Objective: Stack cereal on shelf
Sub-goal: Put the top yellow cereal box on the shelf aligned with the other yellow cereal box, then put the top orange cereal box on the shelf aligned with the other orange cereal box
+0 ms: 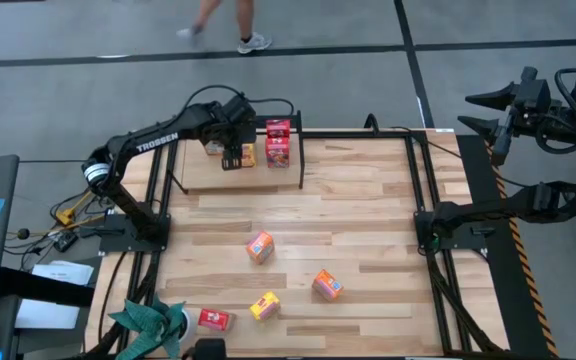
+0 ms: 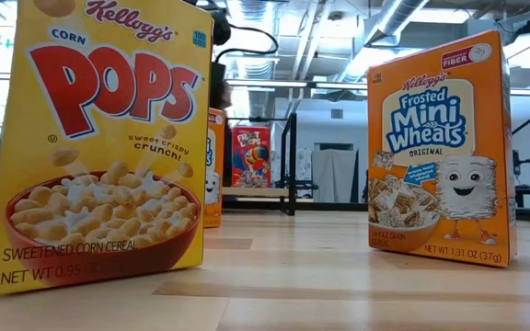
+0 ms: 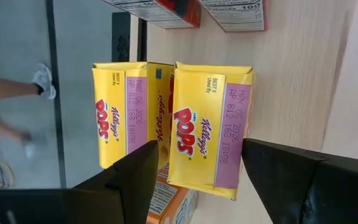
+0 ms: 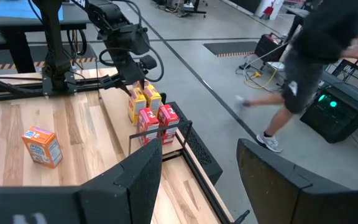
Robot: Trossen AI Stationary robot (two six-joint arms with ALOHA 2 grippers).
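Small cereal boxes stand on the shelf at the table's far left: two red ones and two yellow Corn Pops boxes, with an orange box showing beside the yellow pair. My left gripper hangs open over the shelf, slanting down, with one finger on each side of the second yellow box; I see no touch. More cereal lies loose on the table: two orange boxes, a yellow and a red. My right gripper waits open, high off the table's right side.
A green crumpled thing lies at the near left corner. The shelf's black tube frame rises around the boxes. Bare wood lies between the shelf and the loose boxes. A person walks on the floor beyond the far edge.
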